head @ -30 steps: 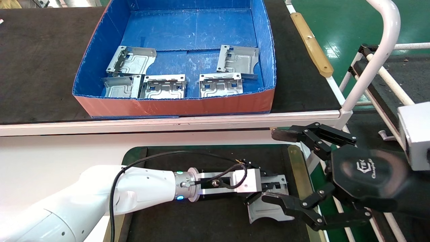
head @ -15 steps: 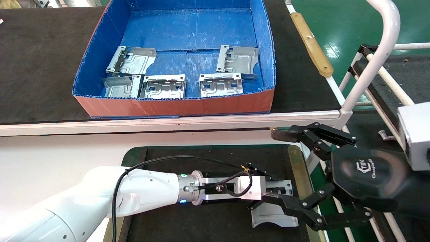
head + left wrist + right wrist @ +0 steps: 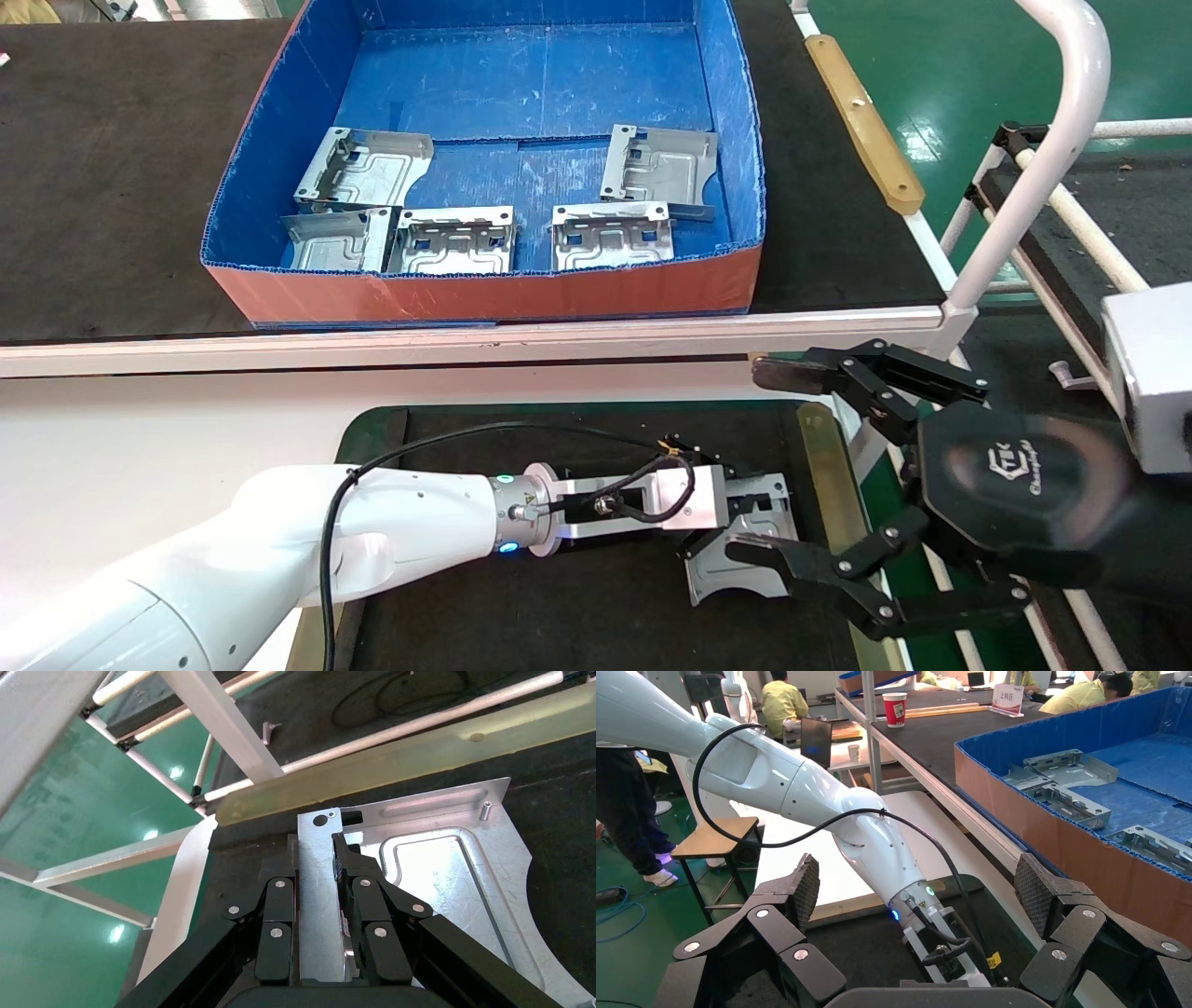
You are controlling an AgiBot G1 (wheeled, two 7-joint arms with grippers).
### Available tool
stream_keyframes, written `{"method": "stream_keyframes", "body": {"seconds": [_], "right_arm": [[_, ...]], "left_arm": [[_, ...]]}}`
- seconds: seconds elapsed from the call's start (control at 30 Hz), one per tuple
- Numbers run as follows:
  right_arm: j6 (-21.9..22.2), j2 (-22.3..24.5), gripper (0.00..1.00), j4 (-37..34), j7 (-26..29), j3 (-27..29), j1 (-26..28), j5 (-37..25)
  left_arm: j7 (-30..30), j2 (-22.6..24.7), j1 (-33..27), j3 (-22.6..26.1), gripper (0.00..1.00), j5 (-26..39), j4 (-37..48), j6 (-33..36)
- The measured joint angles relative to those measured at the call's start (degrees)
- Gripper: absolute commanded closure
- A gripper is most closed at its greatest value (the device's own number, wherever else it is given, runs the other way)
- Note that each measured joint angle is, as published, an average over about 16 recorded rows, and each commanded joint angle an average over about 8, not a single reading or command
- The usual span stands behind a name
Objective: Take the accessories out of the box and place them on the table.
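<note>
My left gripper (image 3: 745, 517) is shut on the bent edge tab of one silver accessory plate (image 3: 740, 568) and holds it low over the right part of the dark table mat (image 3: 559, 606). I cannot tell whether the plate touches the mat. The left wrist view shows the jaws (image 3: 314, 853) clamped on the tab, with the plate (image 3: 450, 881) beside a brass strip (image 3: 422, 755). Several more plates, such as one (image 3: 453, 240), lie in the blue box (image 3: 484, 294). My right gripper (image 3: 764, 461) is open and empty just right of the held plate, also in the right wrist view (image 3: 919, 892).
The box stands on a larger black surface (image 3: 112, 186) edged by a white rail (image 3: 466, 340). A brass strip (image 3: 824, 485) borders the mat on the right. A white tube frame (image 3: 1052, 158) rises at the right. People and a red cup (image 3: 895, 707) are far behind.
My left gripper with the plate reached a little farther right half a second ago and has now drawn back slightly. It still holds the plate. The right arm has not moved.
</note>
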Motion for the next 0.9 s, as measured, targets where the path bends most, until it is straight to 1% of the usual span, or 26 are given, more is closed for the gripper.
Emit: {"method": "stream_keyframes", "body": {"seconds": [0.03, 0.07, 0.3, 0.33, 0.9], "right_arm": [[0.0, 0.0, 0.0, 0.0, 0.0, 0.0, 0.0, 0.0], [0.0, 0.0, 0.0, 0.0, 0.0, 0.0, 0.0, 0.0], [0.01, 0.0, 0.0, -0.01, 0.0, 0.0, -0.01, 0.0], [0.01, 0.0, 0.0, -0.01, 0.0, 0.0, -0.01, 0.0], [0.01, 0.01, 0.0, -0.01, 0.0, 0.01, -0.01, 0.01]], "left_arm": [[-0.12, 0.0, 0.0, 0.15, 1.0, -0.31, -0.08, -0.28], [-0.24, 0.01, 0.0, 0.3, 0.96, -0.61, -0.16, -0.52], [-0.85, 0.03, 0.07, 1.06, 0.08, -2.14, -0.68, -1.54], [-0.92, 0.03, 0.09, 1.12, 0.0, -2.28, -0.73, -1.6], [-0.86, 0.0, 0.12, 1.08, 0.0, -2.23, -0.76, -1.59]]}}
